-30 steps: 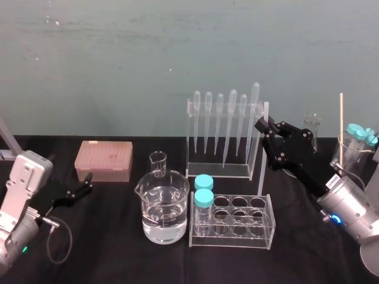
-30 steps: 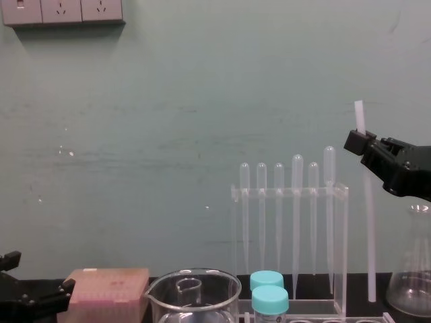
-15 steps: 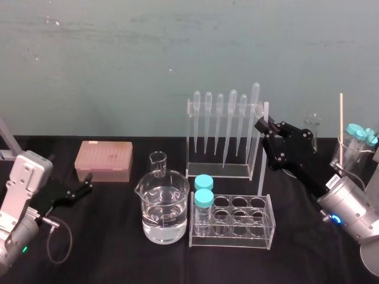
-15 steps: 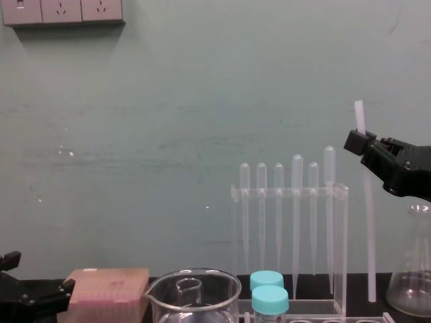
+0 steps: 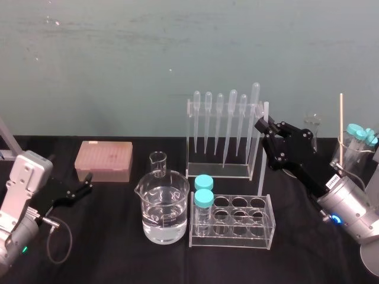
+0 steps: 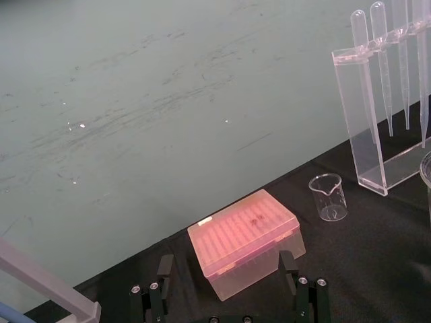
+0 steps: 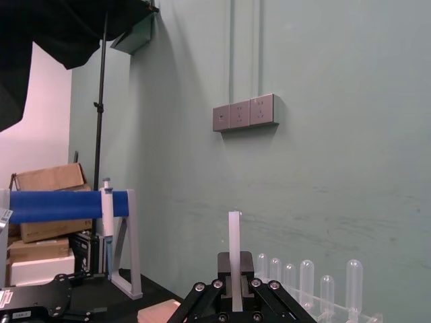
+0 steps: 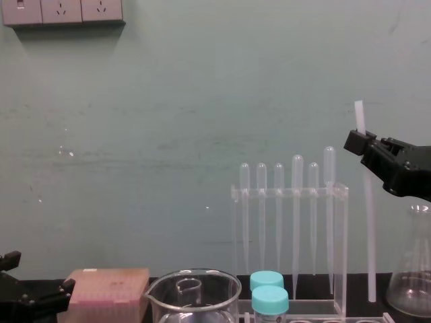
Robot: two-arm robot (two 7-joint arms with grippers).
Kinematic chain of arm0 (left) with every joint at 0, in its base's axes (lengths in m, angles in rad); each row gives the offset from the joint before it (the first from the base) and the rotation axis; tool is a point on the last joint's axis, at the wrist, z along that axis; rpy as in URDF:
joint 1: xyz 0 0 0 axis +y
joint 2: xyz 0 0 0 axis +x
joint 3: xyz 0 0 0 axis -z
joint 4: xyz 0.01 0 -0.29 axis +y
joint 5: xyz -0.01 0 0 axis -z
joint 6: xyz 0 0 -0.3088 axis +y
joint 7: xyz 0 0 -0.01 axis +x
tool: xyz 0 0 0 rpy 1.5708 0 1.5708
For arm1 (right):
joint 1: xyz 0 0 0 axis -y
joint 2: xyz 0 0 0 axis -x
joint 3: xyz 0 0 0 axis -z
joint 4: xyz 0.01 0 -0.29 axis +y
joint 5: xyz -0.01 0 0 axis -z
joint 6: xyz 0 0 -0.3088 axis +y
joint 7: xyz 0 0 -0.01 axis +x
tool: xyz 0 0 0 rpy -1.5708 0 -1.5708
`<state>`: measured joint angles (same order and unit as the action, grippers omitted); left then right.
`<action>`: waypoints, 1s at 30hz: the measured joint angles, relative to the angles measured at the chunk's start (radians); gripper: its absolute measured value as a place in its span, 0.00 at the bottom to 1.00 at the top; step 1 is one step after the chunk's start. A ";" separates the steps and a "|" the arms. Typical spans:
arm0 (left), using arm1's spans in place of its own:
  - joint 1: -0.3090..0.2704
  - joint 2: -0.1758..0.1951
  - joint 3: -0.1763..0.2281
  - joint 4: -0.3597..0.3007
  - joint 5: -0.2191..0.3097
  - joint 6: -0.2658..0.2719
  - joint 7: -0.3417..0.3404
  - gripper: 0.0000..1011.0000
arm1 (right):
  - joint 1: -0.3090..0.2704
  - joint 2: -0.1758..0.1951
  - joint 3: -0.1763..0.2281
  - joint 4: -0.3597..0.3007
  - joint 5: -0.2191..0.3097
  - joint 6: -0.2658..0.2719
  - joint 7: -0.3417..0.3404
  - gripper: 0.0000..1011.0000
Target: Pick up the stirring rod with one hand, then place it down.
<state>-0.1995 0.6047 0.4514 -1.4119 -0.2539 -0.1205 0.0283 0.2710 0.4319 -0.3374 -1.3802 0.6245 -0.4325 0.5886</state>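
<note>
The stirring rod [image 8: 368,229] is a thin translucent white rod standing upright just right of the pipette stand. My right gripper [image 8: 360,142] is shut on it near its top end. In the head view the stirring rod [image 5: 261,160] runs down past the stand toward the tube rack, with the right gripper [image 5: 261,126] gripping it. The right wrist view has the stirring rod [image 7: 234,249] rising from between the fingers [image 7: 224,286]. My left gripper [image 5: 86,188] is parked low at the left, open, in front of the pink box; its fingers [image 6: 165,269] stand wide apart.
A clear stand [image 5: 222,168] holds several pipettes. In front of it are a water-filled beaker [image 5: 164,213], a small beaker [image 5: 157,163] and a tube rack [image 5: 243,228] with two blue-capped tubes. A pink tip box [image 5: 103,160] sits left. A flask [image 8: 412,282] and a tube-filled beaker [image 5: 353,151] stand right.
The right gripper and the rod have held still. The left gripper has held still too.
</note>
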 joint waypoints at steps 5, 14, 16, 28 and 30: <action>0.000 0.000 0.000 0.000 0.000 0.000 0.000 0.99 | 0.000 0.000 0.000 0.000 0.000 0.000 0.000 0.07; 0.000 0.000 0.000 0.000 0.000 0.000 0.000 0.99 | 0.000 0.000 0.000 0.000 0.000 0.000 0.000 0.07; 0.000 0.000 0.000 0.000 0.000 0.000 0.000 0.99 | 0.000 0.000 0.000 0.000 0.000 0.000 0.000 0.07; 0.000 0.000 0.000 0.000 0.000 0.000 0.000 0.99 | 0.000 0.000 0.000 0.000 0.000 0.000 0.000 0.07; 0.000 0.000 0.000 0.000 0.000 0.000 0.000 0.99 | 0.000 0.000 0.000 0.000 0.000 0.000 0.000 0.07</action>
<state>-0.1995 0.6047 0.4514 -1.4119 -0.2539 -0.1205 0.0283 0.2710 0.4319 -0.3374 -1.3801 0.6245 -0.4325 0.5886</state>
